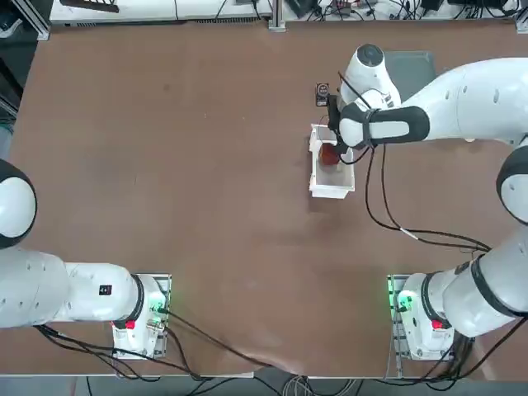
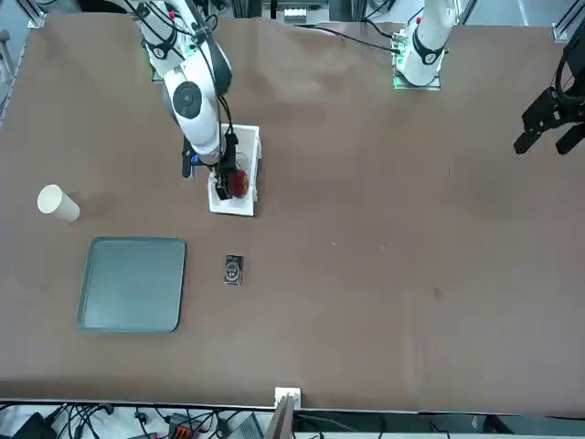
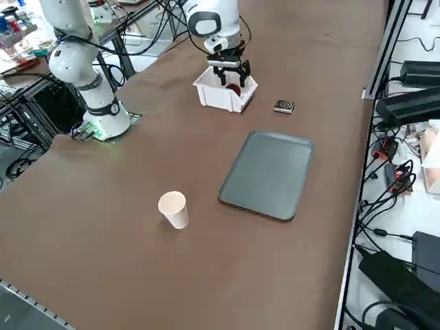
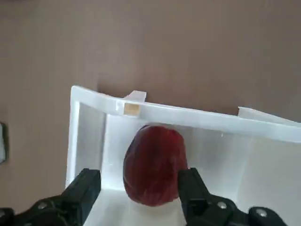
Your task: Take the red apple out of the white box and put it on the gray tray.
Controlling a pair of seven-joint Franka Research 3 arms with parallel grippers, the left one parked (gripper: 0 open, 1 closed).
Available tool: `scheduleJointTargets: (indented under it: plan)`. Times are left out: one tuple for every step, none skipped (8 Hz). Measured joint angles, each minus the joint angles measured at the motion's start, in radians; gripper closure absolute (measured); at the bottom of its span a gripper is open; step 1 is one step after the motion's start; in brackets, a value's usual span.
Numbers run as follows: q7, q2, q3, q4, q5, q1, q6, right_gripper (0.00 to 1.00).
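My right gripper (image 4: 139, 178) is black, over the white box (image 4: 211, 146) — dark red apple (image 4: 154, 165) inside; plain gray-green tray (image 3: 267, 175) at its five o'clock, right side view.

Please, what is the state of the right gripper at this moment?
Right gripper: open, over the white box, fingers apart, with the red apple between or just beyond them; no grip on it is visible.
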Motion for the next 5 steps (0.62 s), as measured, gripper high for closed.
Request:
scheduleJointTargets:
  plan:
    - [0.000,0.014,0.000,0.000,0.000,0.002,0.000,0.00]
    - [0.000,0.024,0.000,0.000,0.000,0.003,0.000,0.00]
    - [0.000,0.028,0.000,0.000,0.000,0.003,0.000,0.00]
    - [0.001,0.029,0.000,0.000,0.000,0.003,0.000,0.00]
    - [0.017,0.029,-0.001,0.000,0.000,0.003,0.000,0.00]
